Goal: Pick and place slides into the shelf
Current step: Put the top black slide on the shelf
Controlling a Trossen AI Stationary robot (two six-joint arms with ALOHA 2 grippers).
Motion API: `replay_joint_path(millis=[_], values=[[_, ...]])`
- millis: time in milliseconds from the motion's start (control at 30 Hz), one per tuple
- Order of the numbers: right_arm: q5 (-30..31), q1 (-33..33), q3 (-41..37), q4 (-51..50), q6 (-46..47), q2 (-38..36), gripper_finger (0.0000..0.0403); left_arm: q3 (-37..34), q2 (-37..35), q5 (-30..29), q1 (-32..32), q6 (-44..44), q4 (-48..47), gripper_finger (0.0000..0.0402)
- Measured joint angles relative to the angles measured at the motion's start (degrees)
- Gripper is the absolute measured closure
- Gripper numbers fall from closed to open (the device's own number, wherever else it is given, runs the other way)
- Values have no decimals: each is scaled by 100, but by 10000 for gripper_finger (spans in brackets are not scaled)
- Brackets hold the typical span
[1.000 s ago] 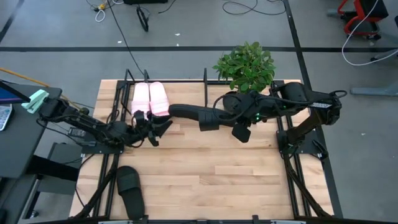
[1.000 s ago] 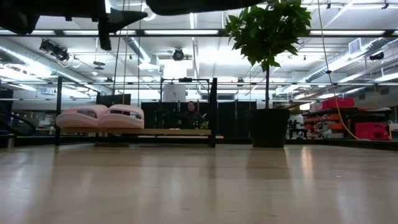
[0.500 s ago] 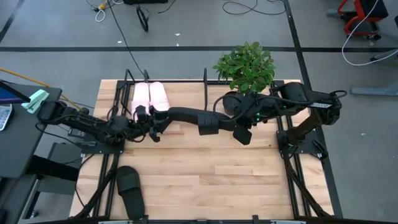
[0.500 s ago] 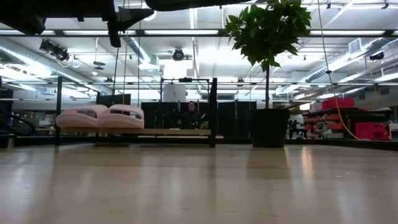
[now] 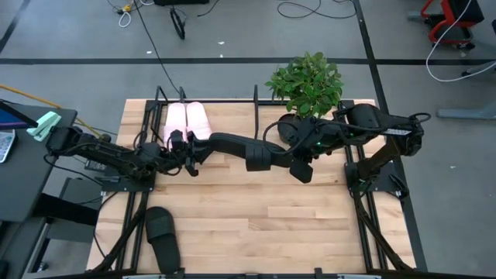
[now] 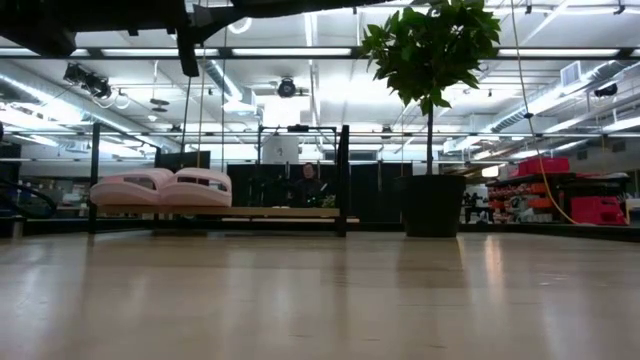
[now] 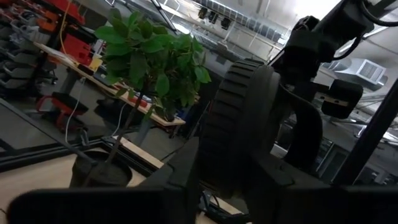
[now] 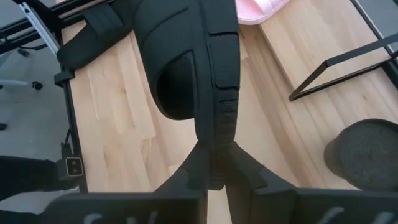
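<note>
A black slide (image 5: 236,147) hangs in the air over the table's middle, turned on its side, between my two grippers. My right gripper (image 5: 293,163) is shut on its right end. My left gripper (image 5: 192,153) is closed around its left end, just in front of the shelf (image 5: 209,105). Two pale pink slides (image 5: 186,122) lie side by side on the shelf's left part, soles down, also in the low view (image 6: 160,187). A second black slide (image 5: 163,236) lies on the table near the front left corner. My left gripper has the black slide's ribbed sole (image 7: 239,134) between its two fingers (image 7: 180,174), coming roughly level from the table's left. The slide's end is clear of the table. My right gripper pinches the sole's end (image 8: 214,163) between its two fingers (image 8: 186,177), across the sole's thickness, slanting down from the table's right. The strap (image 8: 165,56) lies farther out along the slide. The slide is lifted clear and stands on edge.
A potted plant (image 5: 306,81) stands at the table's far edge, right of the shelf and close behind my right arm. The shelf's right part (image 5: 232,116) has bare board. Bare wood spreads over the table's near half (image 5: 271,217).
My left gripper has stayed at the left end of the black slide and has narrowed its fingers around it. The right gripper has kept its hold, with the slide staying in the air.
</note>
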Motion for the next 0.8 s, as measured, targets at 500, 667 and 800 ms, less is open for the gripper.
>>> replay_joint_path(millis=[500,667,800], values=[[-117,16,2,83,14,20,264,0,8,-846,-11,-491,511,325],[-141,16,2,-9,38,-135,226,2,0,-1431,-90,-866,621,332],[-96,106,2,-44,83,-269,209,2,0,-2561,-362,-1240,694,332]])
